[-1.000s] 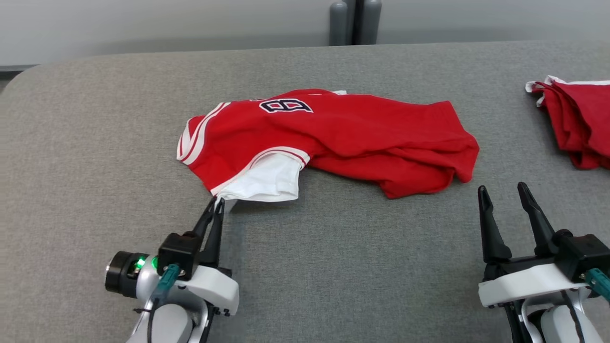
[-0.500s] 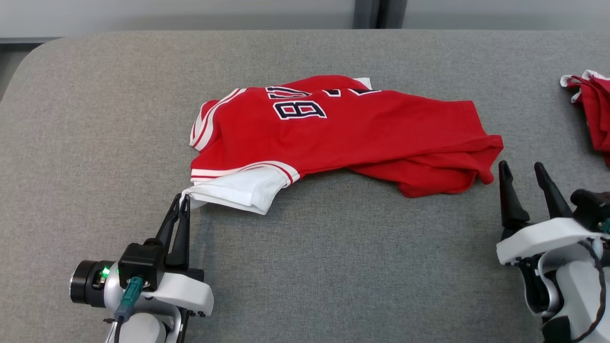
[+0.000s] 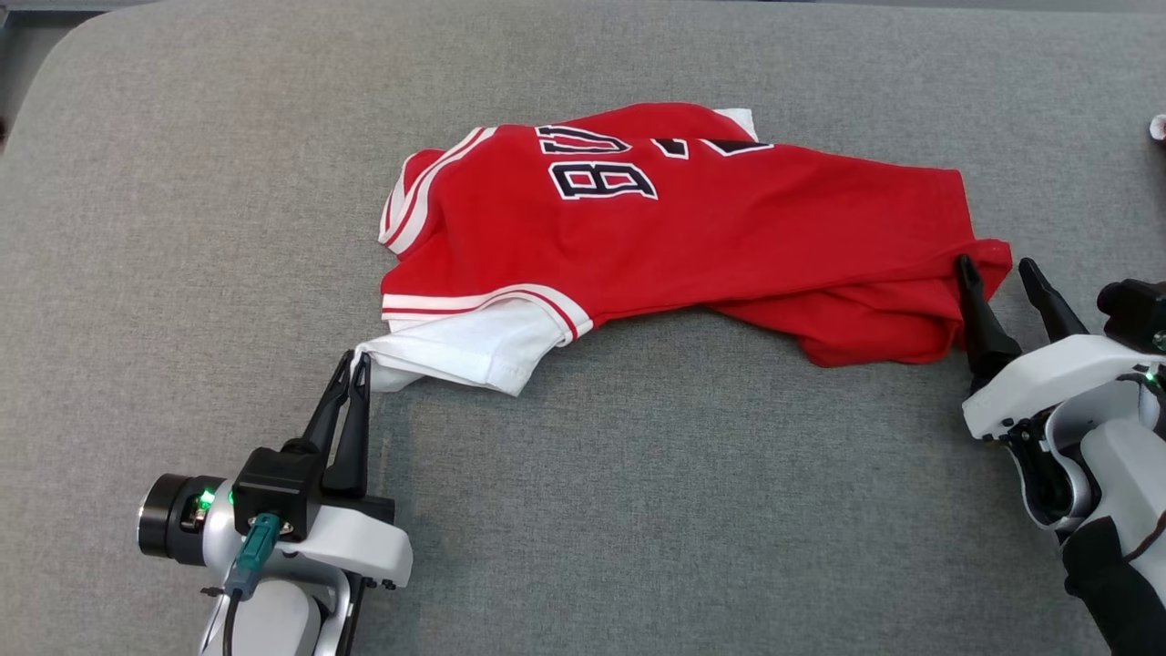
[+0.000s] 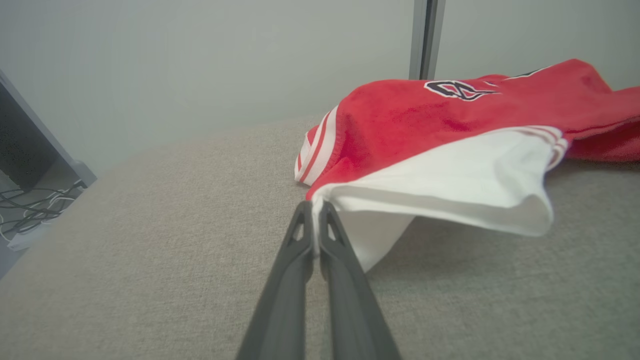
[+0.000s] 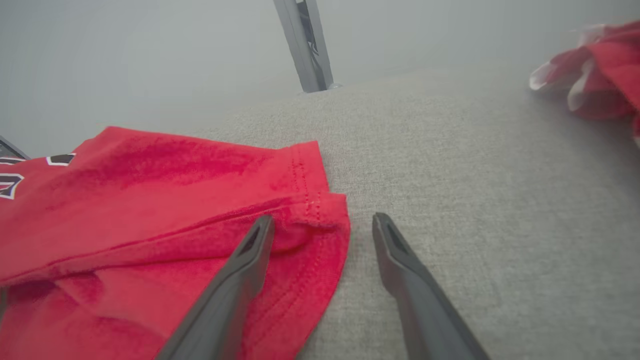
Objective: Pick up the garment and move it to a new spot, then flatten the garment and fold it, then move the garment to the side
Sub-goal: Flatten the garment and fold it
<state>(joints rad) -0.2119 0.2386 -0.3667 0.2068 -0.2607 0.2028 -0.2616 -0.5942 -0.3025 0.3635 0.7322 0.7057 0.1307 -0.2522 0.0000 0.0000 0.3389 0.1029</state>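
Red jersey, white-trimmed with dark lettering, is seen lying rumpled across the middle of the surface, its body bunched and doubled over along the near edge. Its white sleeve is drawn out toward the near left. The tip of that sleeve is pinched in the left gripper, whose fingers are pressed fully together on the cloth. The right gripper is spread wide at the jersey's right hem corner. One finger is laid over the red cloth and the other is set on bare surface just beside it. Nothing is held by it.

Progress is judged as early. Whether the jersey has been carried to its new spot cannot be told. Flattening is not done, since folds and overlaps are plain to see. One corner is secured and the second is judged about to be taken. Folding and the move to the side are left.

Grey woven fabric is seen covering the table, which has a rounded far-left corner. A second red garment is heaped well apart at the far right. Behind, a plain pale wall and a grey upright post are seen. Loose cables are noted on the floor at the left.
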